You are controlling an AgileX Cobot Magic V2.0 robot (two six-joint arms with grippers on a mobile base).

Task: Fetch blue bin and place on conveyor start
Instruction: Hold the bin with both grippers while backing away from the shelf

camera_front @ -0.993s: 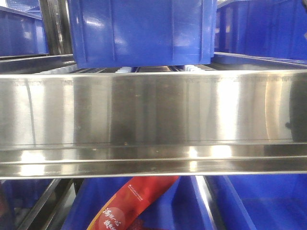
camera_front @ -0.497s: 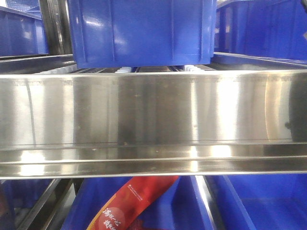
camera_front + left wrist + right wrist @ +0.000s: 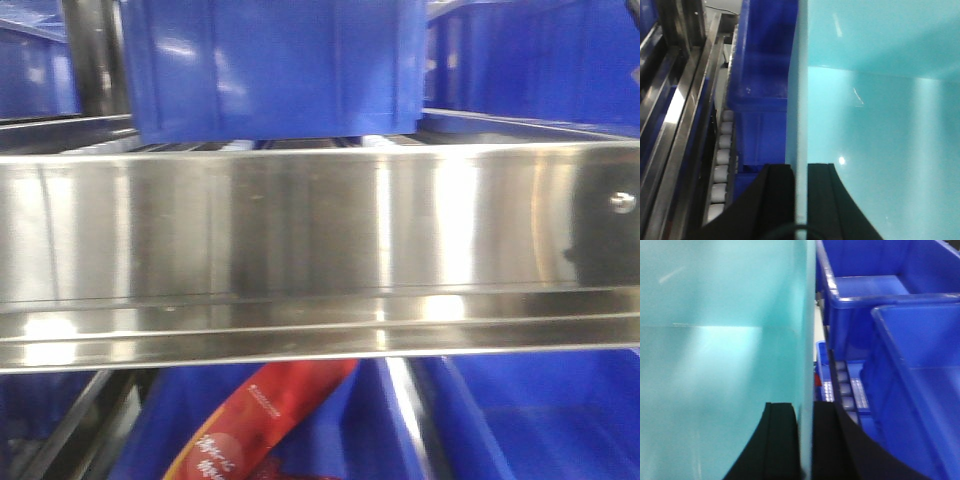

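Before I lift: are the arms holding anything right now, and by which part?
Both hold the bin. The left gripper and right gripper each pinch a thin side wall, with one finger inside the bin and one outside.

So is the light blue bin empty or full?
Empty, as far as shows: both wrist views see only bare turquoise inside the blue bin.

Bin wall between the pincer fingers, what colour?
The blue bin is pale turquoise, plain, no pattern. Best in the left wrist view.
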